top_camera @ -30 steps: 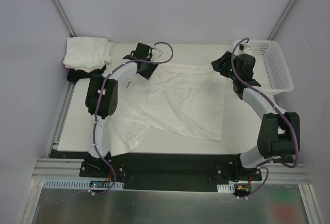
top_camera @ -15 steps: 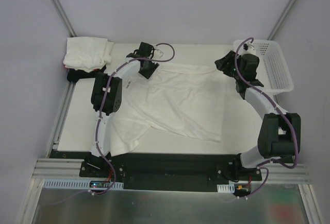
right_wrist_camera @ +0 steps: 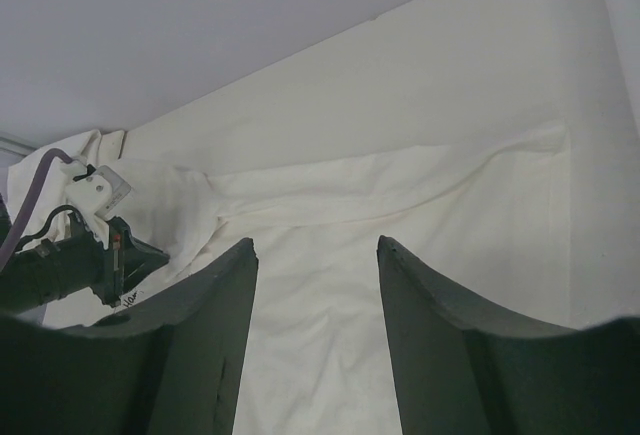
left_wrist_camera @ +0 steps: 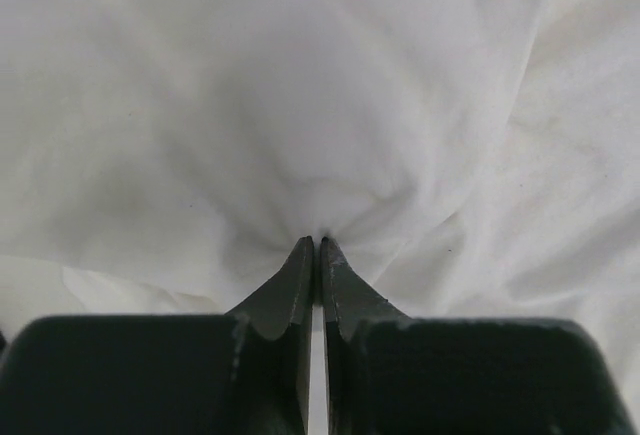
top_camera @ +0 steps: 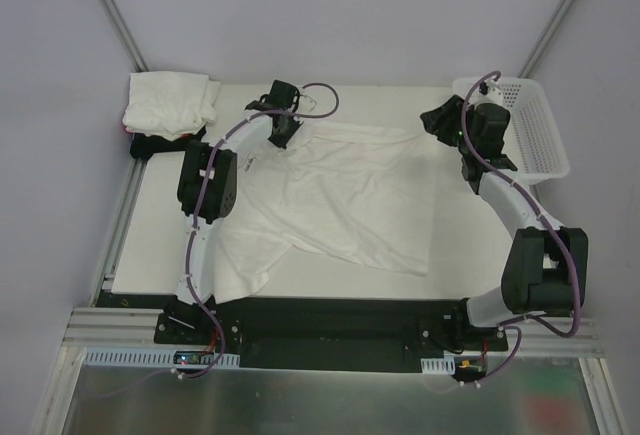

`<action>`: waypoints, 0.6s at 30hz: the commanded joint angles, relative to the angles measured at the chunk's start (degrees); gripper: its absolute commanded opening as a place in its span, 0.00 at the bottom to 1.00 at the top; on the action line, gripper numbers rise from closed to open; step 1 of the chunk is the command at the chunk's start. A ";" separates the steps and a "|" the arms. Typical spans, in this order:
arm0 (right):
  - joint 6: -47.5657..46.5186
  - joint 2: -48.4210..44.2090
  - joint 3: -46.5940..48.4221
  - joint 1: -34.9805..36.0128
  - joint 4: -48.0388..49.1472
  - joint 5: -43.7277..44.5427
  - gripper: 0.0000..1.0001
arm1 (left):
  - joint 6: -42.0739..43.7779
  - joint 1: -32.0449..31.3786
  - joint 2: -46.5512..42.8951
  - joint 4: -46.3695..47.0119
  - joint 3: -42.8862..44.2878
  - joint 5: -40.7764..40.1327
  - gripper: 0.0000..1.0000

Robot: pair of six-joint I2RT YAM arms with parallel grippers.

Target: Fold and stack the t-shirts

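Nearest our bases, the white t-shirt (top_camera: 340,200) lies spread but rumpled on the table (top_camera: 465,255). One lobe is doubled over toward the near left edge, and a diagonal crease runs across the body. We judge it is laid out flat so that it can be folded, but it is not yet squared up.

Farther out, at the shirt's far left corner, our left gripper (top_camera: 284,135) is down on the cloth. In its wrist view the left gripper's (left_wrist_camera: 317,245) jaws meet tip to tip, and the fabric puckers and radiates from them, so a small pinch of the white t-shirt is caught there. A hold at that corner suits pulling the far edge taut or carrying it over.

Across the table, our right gripper (top_camera: 437,123) hangs above the far right corner. Its jaws stand apart around nothing, and the shirt's far hem lies below between them in the wrist view (right_wrist_camera: 316,245). We take it as lining up for the matching corner.

Beyond, in the far left corner, the stack of folded shirts (top_camera: 170,100) rests on a black shirt (top_camera: 152,143), clear of the working area. The mesh basket (top_camera: 540,145) sits at the far right.
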 commanded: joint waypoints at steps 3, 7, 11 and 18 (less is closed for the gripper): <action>1.70 -1.81 -0.58 -0.33 3.88 -1.83 0.54 | -0.31 -0.97 0.44 -0.88 5.68 -2.77 0.00; 3.72 -0.31 -0.41 -0.24 5.29 -4.11 0.54 | -0.84 -0.97 1.32 -0.88 12.78 -3.21 0.00; 5.04 0.04 -0.76 0.20 6.43 -4.99 0.53 | -0.84 -0.89 4.04 -0.88 20.17 -4.26 0.00; 4.87 -1.01 -1.72 0.64 6.34 -5.34 0.53 | -1.01 -0.27 8.00 0.44 30.99 -5.49 0.00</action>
